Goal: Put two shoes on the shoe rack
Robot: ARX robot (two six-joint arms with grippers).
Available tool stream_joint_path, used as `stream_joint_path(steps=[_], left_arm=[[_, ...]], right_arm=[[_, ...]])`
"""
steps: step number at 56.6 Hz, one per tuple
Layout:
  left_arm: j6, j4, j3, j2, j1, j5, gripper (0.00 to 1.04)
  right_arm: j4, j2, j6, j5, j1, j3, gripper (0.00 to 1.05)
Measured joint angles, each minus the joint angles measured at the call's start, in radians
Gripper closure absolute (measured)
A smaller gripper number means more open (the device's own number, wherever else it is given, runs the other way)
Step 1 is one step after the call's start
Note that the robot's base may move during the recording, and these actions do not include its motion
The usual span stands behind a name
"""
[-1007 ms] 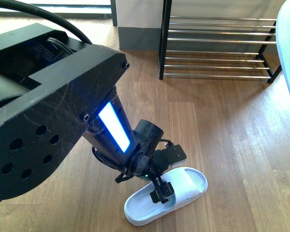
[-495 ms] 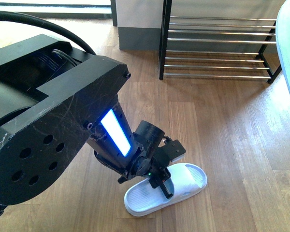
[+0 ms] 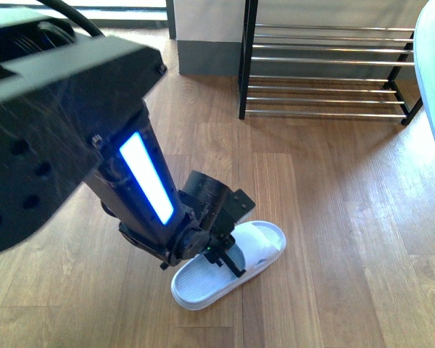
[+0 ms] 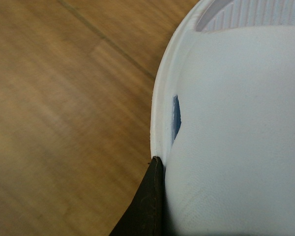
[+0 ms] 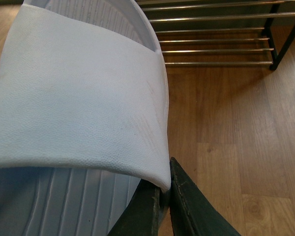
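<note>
1. far left in the front view: black left arm (image 3: 72, 130) with a lit blue strip, angled down toward the wooden floor (image 3: 333, 203).
2. at its tip: left hand (image 3: 225, 257) down on a pale slide (image 3: 257, 243), just behind the strap. one dark finger (image 4: 147, 206) pressed against the rim beside the strap; clamped shut on it.
3. slide down at floor level, toe turned toward the rack, well apart from it.
4. further right, beyond: shoe rack (image 3: 326, 61), black frame, tiers of chrome rods, standing on the floor.
5. in the right wrist view: right hand (image 5: 168, 201) pinched together on the side edge of a second slide (image 5: 78, 98), broad strap filling the view, rack beyond it.
</note>
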Motion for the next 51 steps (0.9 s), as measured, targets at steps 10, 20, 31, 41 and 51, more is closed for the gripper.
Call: stream_joint_path(steps=[10,20,31,41,51], left_arm=[[-0.025,0.077,-0.137,-0.131,0.035,-0.079,1.03],[-0.044,0.178,-0.298,-0.292,0.062,-0.169,1.03],[-0.104,0.276,-0.529,-0.520,0.101,-0.306,1.03],[-0.175,0.357,-0.781,-0.786,0.161,-0.397,1.03],[-0.264,0.337,-1.096,-1.217,0.238,-0.455,1.03]], right_arm=[[0.000,0.000,0.000,0.000,0.000,0.000,1.03],[0.000,0.000,0.000,0.000,0.000,0.000,1.03],[0.000,0.000,0.000,0.000,0.000,0.000,1.03],[0.000,0.000,0.000,0.000,0.000,0.000,1.03],[0.000,0.000,0.000,0.000,0.000,0.000,1.03]])
